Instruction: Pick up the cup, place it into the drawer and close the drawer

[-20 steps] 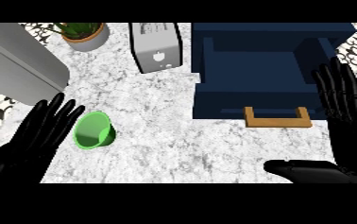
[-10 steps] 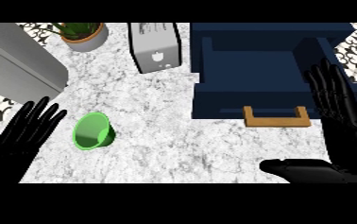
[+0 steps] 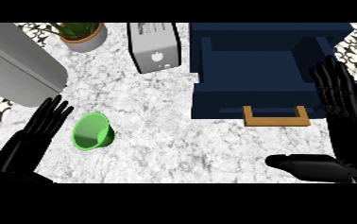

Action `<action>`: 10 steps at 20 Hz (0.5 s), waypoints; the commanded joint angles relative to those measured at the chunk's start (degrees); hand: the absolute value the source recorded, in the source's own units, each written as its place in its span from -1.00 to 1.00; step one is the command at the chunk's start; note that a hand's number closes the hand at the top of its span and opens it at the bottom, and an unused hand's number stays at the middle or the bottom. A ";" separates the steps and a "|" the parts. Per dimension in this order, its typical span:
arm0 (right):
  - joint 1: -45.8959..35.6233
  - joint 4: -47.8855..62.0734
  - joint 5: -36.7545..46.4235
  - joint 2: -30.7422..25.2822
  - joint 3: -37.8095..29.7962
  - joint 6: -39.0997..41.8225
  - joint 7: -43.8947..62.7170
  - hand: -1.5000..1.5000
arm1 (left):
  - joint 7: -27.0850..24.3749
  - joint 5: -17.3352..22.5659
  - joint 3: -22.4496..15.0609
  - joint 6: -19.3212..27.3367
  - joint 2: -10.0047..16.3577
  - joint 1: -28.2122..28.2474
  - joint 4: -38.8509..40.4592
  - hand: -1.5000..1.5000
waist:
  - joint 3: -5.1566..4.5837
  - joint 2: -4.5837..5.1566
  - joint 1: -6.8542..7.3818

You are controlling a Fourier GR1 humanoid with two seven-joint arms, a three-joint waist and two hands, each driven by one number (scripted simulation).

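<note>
A green cup stands upright on the marble counter, its mouth facing the view. My left hand is open just left of the cup, fingers straight and apart from it. The dark blue drawer stands pulled open at the upper right, with a wooden handle on its front. Along the right edge my right hand is open, fingers pointing up beside the drawer, thumb stretched out low toward the left.
A grey toaster stands behind the cup's area. A potted plant sits at the back left. A large grey curved object fills the left edge.
My left hand has drawn back to the left, away from the cup. The cup has not moved. The right hand has barely moved.
</note>
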 commanded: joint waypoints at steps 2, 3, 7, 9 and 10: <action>-3.84 4.11 -2.11 -1.80 -3.46 1.56 -0.39 -1.00 | -8.17 -8.32 1.59 0.48 0.92 -3.91 11.71 -1.00 | 0.00 0.04 0.05; -3.02 -0.04 -0.34 -0.46 -1.08 -0.15 3.30 -1.00 | -12.78 -10.10 1.48 -1.49 0.96 -1.43 14.87 -1.00 | -0.02 0.01 0.02; -0.32 3.32 2.35 2.50 2.34 -0.18 -2.72 -1.00 | -17.00 -16.41 0.57 4.12 0.03 -9.37 25.88 -1.00 | -0.02 0.09 -0.23; -2.74 -1.03 -2.73 -1.41 -2.27 2.16 3.25 -1.00 | -24.49 -18.50 1.74 1.80 3.00 -9.71 34.08 -1.00 | -0.05 0.07 -0.44; -5.33 7.06 -0.38 -0.50 -2.46 1.18 -1.67 -1.00 | -23.96 -18.73 0.73 3.49 1.16 -11.45 34.63 -1.00 | -0.01 0.07 -0.05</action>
